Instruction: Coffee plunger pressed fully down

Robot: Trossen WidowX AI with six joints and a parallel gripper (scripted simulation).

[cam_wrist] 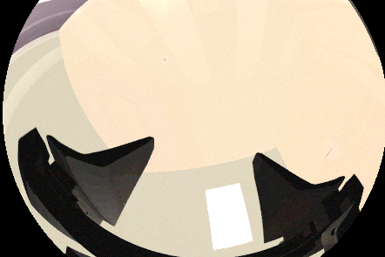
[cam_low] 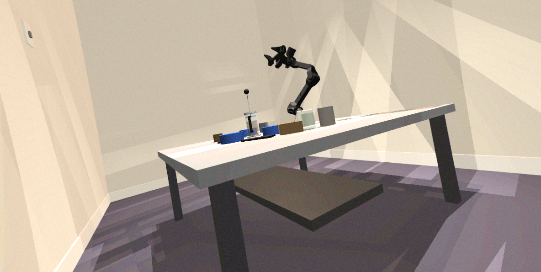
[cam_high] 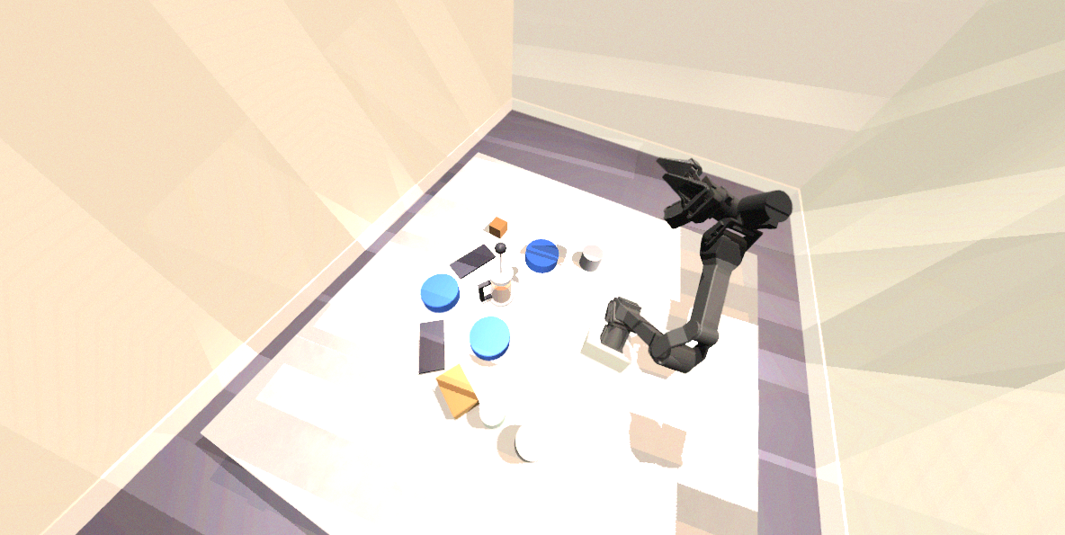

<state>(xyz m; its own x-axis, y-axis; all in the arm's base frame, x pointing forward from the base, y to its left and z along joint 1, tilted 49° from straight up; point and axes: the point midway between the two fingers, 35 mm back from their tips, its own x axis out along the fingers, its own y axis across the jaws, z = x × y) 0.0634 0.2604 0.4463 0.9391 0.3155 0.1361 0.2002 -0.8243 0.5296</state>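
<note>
The coffee press [cam_high: 501, 289] [cam_low: 251, 123] stands upright on the table, a clear glass with a black handle. Its plunger is up: the thin rod rises high above the lid and ends in a black knob [cam_high: 500, 248] [cam_low: 246, 91]. A small part of a dark rounded thing shows at the top edge of the wrist view; I cannot tell for sure if it is the knob. My gripper [cam_high: 661, 168] [cam_low: 268, 51] [cam_wrist: 205, 147] is open, with nothing between its fingers. It is raised well above the table, apart from the press and higher than the knob.
Blue discs [cam_high: 541, 255] [cam_high: 440, 291] [cam_high: 489, 336], dark flat slabs [cam_high: 472, 261] [cam_high: 432, 347] and an orange block [cam_high: 497, 227] lie around the press. A grey cylinder [cam_high: 591, 258] stands towards the arm. A yellow block [cam_high: 457, 391] and two pale cylinders [cam_high: 492, 416] [cam_high: 530, 443] stand farther off.
</note>
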